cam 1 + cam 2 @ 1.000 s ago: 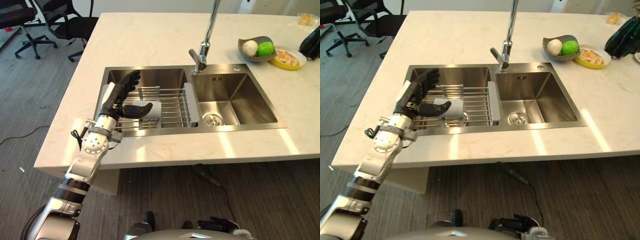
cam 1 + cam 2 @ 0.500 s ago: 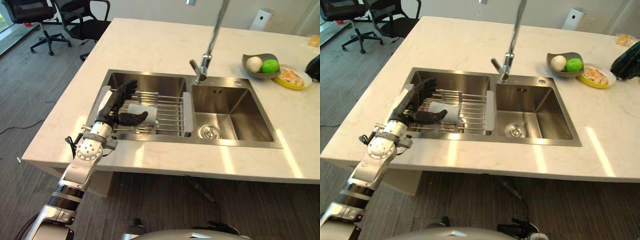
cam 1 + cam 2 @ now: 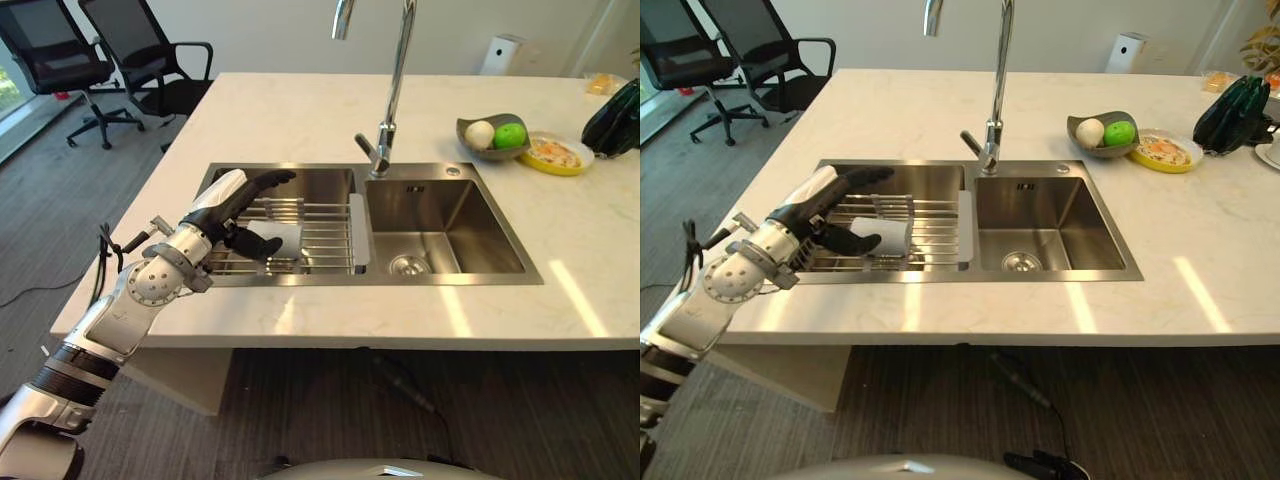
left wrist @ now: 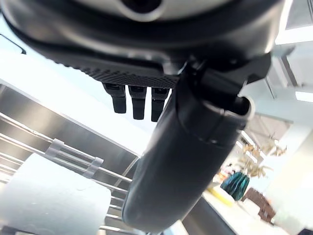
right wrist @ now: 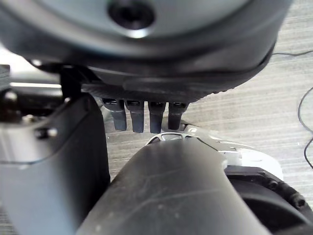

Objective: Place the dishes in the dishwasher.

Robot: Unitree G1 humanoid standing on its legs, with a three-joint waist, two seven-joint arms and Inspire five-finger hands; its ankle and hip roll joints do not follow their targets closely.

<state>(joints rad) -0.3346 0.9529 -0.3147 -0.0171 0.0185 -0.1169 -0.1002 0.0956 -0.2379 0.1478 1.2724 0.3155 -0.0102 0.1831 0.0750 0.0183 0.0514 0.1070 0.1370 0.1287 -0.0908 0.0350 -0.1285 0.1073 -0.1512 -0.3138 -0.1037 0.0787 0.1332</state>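
Nearest the robot, the left hand (image 3: 232, 205) reaches in from the near left over the left basin of a steel double sink (image 3: 440, 275) set in a pale stone counter (image 3: 300, 110). Its fingers are straight and spread wide, the thumb (image 3: 262, 244) held out below them, holding nothing. A wire rack (image 3: 320, 235) lies across the left basin, and a white cup (image 3: 287, 240) lies on its side upon the rack, just right of the thumb; whether thumb and cup touch cannot be told. In the left wrist view the cup (image 4: 46, 198) lies on the rack wires beyond the thumb. The right hand (image 5: 142, 115) shows in its own wrist view, fingers relaxed, over grey floor and holding nothing. The right basin holds only its drain (image 3: 408, 265). Behind the sink rises a tall tap (image 3: 385, 90). Far right on the counter stand a grey bowl (image 3: 492, 135) with a white and a green fruit, and a yellow plate (image 3: 555, 155) touching it.
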